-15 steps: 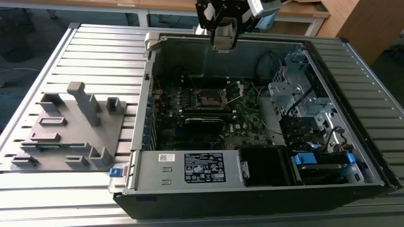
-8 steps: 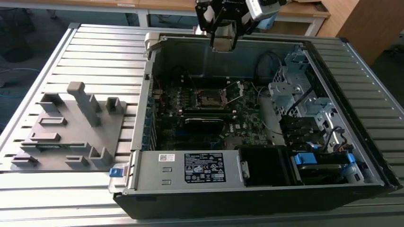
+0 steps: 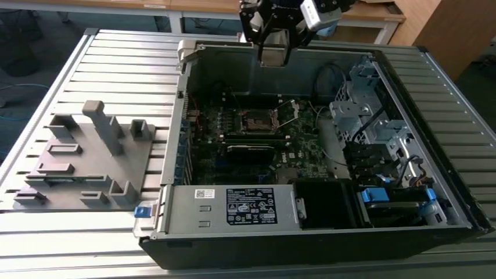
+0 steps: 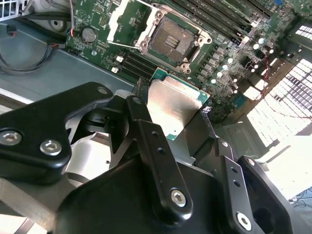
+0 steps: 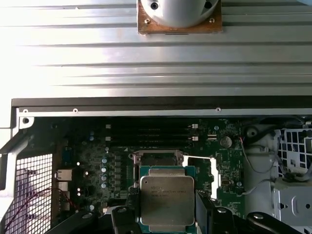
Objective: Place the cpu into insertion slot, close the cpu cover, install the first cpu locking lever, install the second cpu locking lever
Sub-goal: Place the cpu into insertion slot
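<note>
My gripper (image 3: 275,58) hangs over the back wall of the open computer case (image 3: 174,192), shut on the cpu (image 3: 273,57). In both wrist views the cpu (image 4: 173,109) (image 5: 167,202) is a flat square chip with a silvery face and a green edge, pinched between two black fingers (image 4: 146,131). The insertion slot (image 3: 259,121) (image 4: 170,41) lies open on the green board below, its dark middle bare. In the first wrist view the cpu partly hides the insertion slot (image 5: 158,158). The cpu cover (image 4: 117,19) (image 5: 209,170) stands swung up beside the slot, along with thin wire levers.
A grey fixture plate (image 3: 85,157) with upright blocks lies at the exterior view's left on the slatted metal table (image 3: 116,64). Inside the case are a drive cage (image 3: 364,110), cables, a labelled box (image 3: 232,206) at the front and long black memory strips (image 4: 219,19).
</note>
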`<state>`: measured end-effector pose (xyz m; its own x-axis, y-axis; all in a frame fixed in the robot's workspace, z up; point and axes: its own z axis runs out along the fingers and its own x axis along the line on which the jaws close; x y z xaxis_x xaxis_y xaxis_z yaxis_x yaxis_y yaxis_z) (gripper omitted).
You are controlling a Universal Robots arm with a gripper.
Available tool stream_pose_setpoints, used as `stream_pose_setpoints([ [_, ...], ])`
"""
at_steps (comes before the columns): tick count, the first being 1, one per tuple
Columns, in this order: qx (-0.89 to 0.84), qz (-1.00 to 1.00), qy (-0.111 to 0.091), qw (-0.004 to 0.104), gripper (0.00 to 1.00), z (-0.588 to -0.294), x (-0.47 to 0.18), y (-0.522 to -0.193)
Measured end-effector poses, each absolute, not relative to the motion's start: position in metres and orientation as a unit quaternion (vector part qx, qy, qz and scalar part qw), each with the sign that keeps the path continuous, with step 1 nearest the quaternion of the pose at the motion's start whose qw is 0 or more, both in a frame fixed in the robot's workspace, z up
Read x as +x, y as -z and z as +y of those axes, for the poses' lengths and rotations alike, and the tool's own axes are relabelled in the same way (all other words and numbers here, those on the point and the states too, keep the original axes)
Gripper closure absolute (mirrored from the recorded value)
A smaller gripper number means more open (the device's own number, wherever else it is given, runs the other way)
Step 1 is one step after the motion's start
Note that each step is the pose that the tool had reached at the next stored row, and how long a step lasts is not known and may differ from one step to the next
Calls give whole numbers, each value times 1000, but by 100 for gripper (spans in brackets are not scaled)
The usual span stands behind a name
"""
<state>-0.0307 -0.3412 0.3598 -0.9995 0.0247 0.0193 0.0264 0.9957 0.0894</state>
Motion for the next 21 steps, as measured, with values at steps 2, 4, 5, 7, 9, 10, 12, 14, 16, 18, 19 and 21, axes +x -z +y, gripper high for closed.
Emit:
stream_pose_setpoints([
  [2,-13,-999,45,9,46,-341,-31,-357],
  [4,-13,-999,45,9,46,-341,-31,-353],
  [5,-13,-999,45,9,46,-341,-31,-352],
  [7,-13,-999,45,9,46,-341,-31,-349],
  [9,-13,-999,45,9,46,-341,-31,-347],
  [10,-13,-999,45,9,46,-341,-31,-346],
  [12,-13,-999,45,9,46,-342,-32,-344],
  [14,-13,-999,45,9,46,-342,-32,-344],
  [16,-13,-999,45,9,46,-342,-32,-343],
  [18,-13,-999,45,9,46,-342,-32,-341],
  [19,-13,-999,45,9,46,-342,-33,-340],
  [21,-13,-999,45,9,46,-342,-33,-340],
])
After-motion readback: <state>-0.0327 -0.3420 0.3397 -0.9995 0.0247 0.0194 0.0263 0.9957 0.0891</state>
